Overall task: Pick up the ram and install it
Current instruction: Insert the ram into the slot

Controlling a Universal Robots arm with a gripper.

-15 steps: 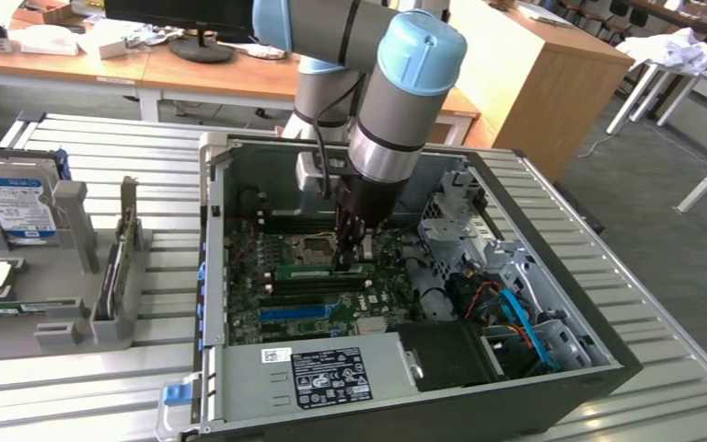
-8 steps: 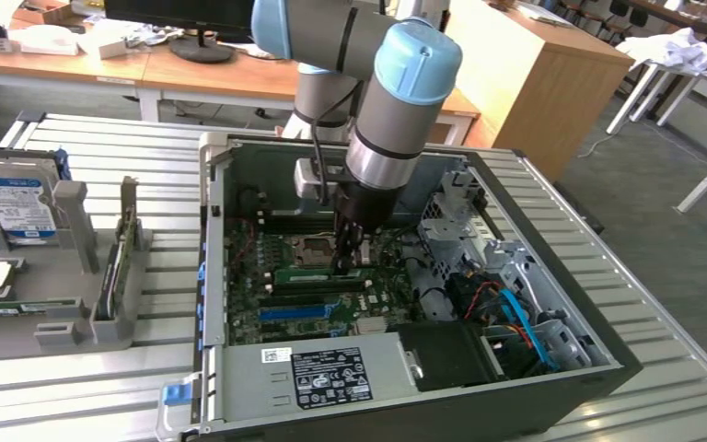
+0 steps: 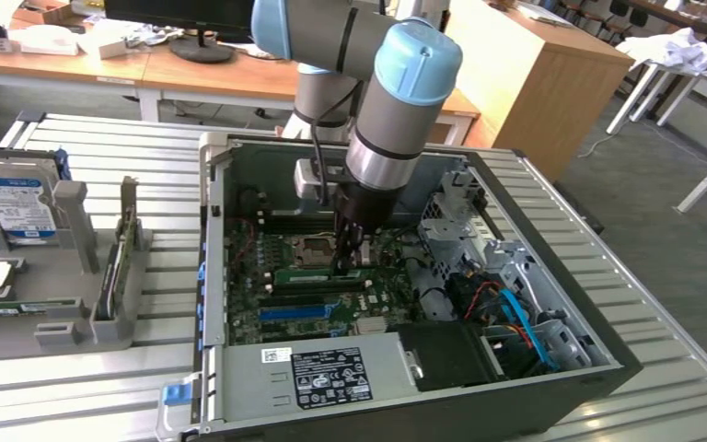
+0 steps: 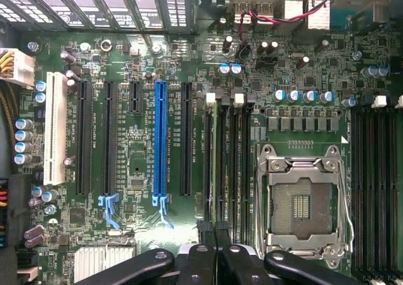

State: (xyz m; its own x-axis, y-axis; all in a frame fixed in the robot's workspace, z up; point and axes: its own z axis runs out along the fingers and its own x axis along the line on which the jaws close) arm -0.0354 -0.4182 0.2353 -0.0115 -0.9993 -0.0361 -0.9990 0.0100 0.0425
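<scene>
The ram [image 4: 216, 165] is a thin green stick seen edge-on, standing in one of the black memory slots beside the empty CPU socket [image 4: 302, 203]. In the exterior view the ram [image 3: 310, 273] is a green strip low on the motherboard [image 3: 273, 304], inside the open computer case. My gripper [image 4: 216, 238] is shut on the near end of the ram, with its black fingers [image 4: 201, 260] pressed together over the stick. The exterior view has the gripper [image 3: 353, 262] reaching straight down into the case, its tip at the slot.
A bright blue slot strip [image 4: 160, 140] and a white slot [image 4: 55, 134] lie parallel to the ram. At the exterior view's left, a grey rack [image 3: 65, 322] holds a hard drive [image 3: 16, 203]. Case walls [image 3: 213, 276], cables [image 3: 514, 304] and a power supply [image 3: 329, 373] close in.
</scene>
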